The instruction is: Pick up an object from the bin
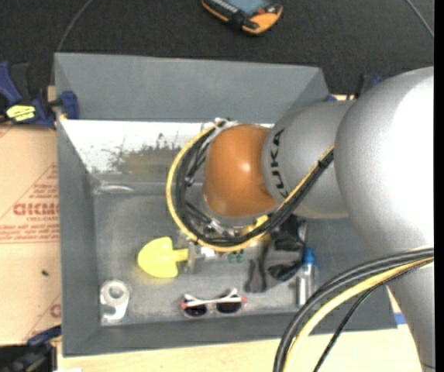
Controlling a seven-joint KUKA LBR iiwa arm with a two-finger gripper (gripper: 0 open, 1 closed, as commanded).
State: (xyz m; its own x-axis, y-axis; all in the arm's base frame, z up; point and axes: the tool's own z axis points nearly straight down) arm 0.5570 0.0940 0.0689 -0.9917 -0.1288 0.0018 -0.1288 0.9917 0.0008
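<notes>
My gripper (pixel 196 254) reaches down into the middle of the bin, mostly covered from above by the wrist. Its lower end sits right against the right side of a yellow rounded plastic thing (pixel 158 259) lying on the bin floor left of centre. A pair of white-framed sunglasses with dark lenses (pixel 212 304) lies just in front of the gripper, near the bin's front wall. A black strap-like thing (pixel 272 266) lies just to the gripper's right.
A small white roll (pixel 115 297) rests in the front left corner. A grey tube with a blue cap (pixel 306 276) lies by the right wall. The arm covers the bin's right and back middle.
</notes>
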